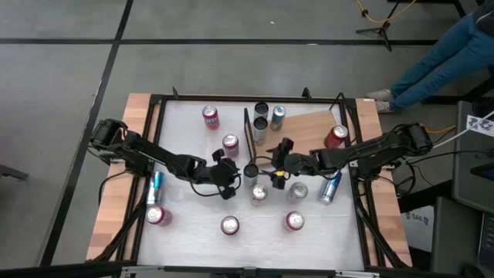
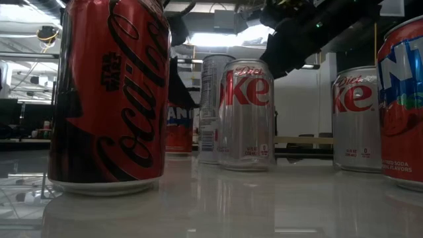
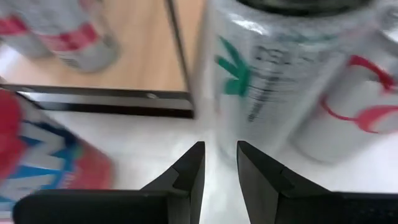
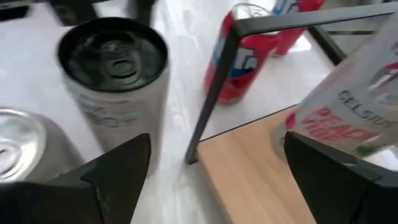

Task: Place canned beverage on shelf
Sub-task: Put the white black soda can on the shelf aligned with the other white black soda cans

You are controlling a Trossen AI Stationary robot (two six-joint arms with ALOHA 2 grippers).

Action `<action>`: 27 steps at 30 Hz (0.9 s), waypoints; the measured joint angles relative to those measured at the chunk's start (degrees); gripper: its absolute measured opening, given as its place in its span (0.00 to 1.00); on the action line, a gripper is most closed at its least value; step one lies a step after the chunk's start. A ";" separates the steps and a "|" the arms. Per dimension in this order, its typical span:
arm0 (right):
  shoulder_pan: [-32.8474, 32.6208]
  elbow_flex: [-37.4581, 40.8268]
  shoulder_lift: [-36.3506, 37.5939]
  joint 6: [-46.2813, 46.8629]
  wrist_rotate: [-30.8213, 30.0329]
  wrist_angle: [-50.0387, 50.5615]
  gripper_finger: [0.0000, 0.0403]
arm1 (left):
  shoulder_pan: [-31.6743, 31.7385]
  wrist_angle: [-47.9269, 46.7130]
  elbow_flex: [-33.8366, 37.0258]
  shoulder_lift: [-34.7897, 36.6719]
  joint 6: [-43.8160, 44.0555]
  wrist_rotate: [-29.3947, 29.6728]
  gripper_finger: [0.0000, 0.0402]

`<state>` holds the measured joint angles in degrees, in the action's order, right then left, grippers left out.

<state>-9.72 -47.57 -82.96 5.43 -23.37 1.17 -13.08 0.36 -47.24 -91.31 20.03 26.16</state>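
A: Starting at the left of the high view, what do you see?

B: A blue can (image 1: 156,185) lies on its side near the tabletop's (image 1: 193,232) left edge, with a red can (image 1: 157,215) just below it. The left arm reaches in toward the middle, and the left claw (image 1: 228,177) sits beside a silver can with a black top (image 1: 251,171).

A: Is that claw gripping the can?

B: No. In the left wrist view its fingers (image 3: 189,177) stand only a narrow gap apart with nothing between them, and the can stands just ahead of the tips.

A: And the shelf?

B: The shelf (image 1: 309,127) is the light wooden board at the far middle-right of the tabletop, its thin black frame (image 1: 248,131) upright at the left end. Three cans (image 1: 261,122) stand on it near the frame, and a red can (image 1: 335,137) seems to sit at its right corner, though that part is hard to read.

A: Where is the right claw?

B: The right claw (image 1: 279,162) comes in from the right, just at the shelf's near edge, its fingers spread wide and holding nothing. The black-topped can is near it on the left, off the shelf and close to the frame's foot. In the right wrist view that can (image 4: 115,81) stands beside the frame's post.
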 joint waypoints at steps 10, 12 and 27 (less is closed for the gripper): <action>0.00 -0.05 -1.82 0.01 -0.19 -2.74 0.89 | -1.29 3.38 0.00 -0.02 2.34 -3.96 0.21; 0.00 -0.07 -2.41 0.02 -0.07 -3.29 0.89 | -1.26 3.42 0.00 -0.02 2.36 -2.25 0.21; -0.04 -0.04 -3.63 -1.60 10.03 -6.67 0.89 | 0.27 2.91 0.02 -0.04 1.37 5.19 0.21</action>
<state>-9.75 -47.61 -86.59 3.83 -13.34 -5.50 -12.81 3.27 -47.22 -91.35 21.40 31.35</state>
